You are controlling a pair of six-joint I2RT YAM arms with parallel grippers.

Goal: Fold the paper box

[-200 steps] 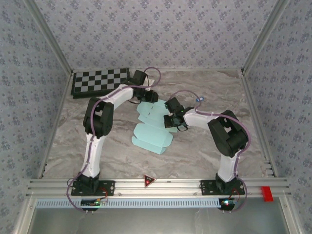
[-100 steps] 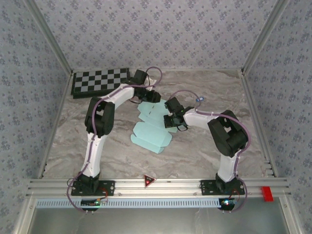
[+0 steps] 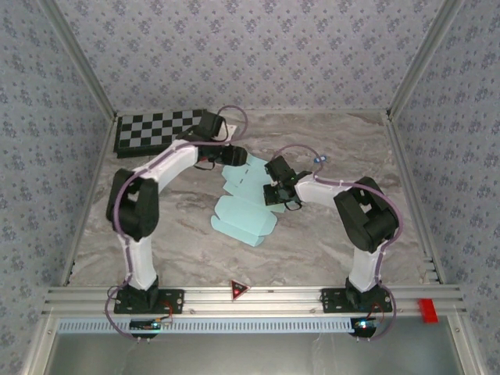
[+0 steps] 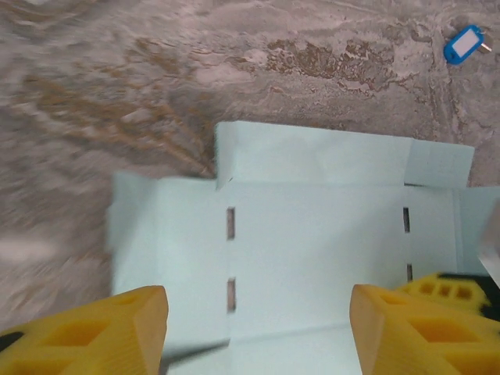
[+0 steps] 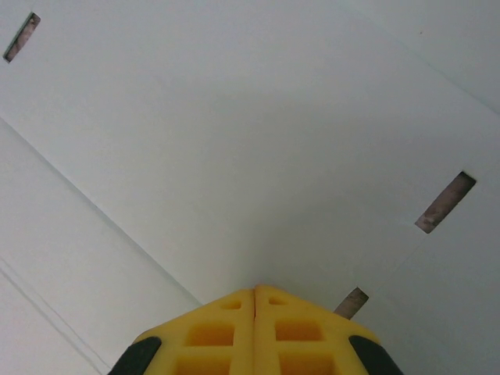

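The paper box (image 3: 242, 205) is lying as an unfolded die-cut sheet of pale cyan card in the middle of the marbled table (image 3: 336, 234), running slantwise from the left gripper (image 3: 234, 158) at its far end towards the near side; its nearest panel is showing as the widest part, with a notched edge; the right gripper (image 3: 273, 192) is sitting over the sheet's right side.

In the left wrist view the paper box (image 4: 312, 242) is lying flat; a broad middle panel is bordered by faint creases; two narrow slots are showing along its left crease and two more along its right, the brown table visible through them; a long flap is running along the far edge, a smaller tab is sitting at the far right corner, and a side flap is reaching out to the left. The left gripper (image 4: 258, 312) is hanging over this panel with its yellow fingers (image 4: 117, 332) spread wide and nothing between them.

In the right wrist view the paper box (image 5: 234, 148) is showing diagonal creases and three dark slots; the right gripper (image 5: 255, 292) is pointing at the card with its fingers clenched together, gripping nothing that can be seen.

A blue key tag (image 4: 464, 43) is lying on the table beyond the sheet; a checkerboard (image 3: 160, 131) is resting at the far left corner.
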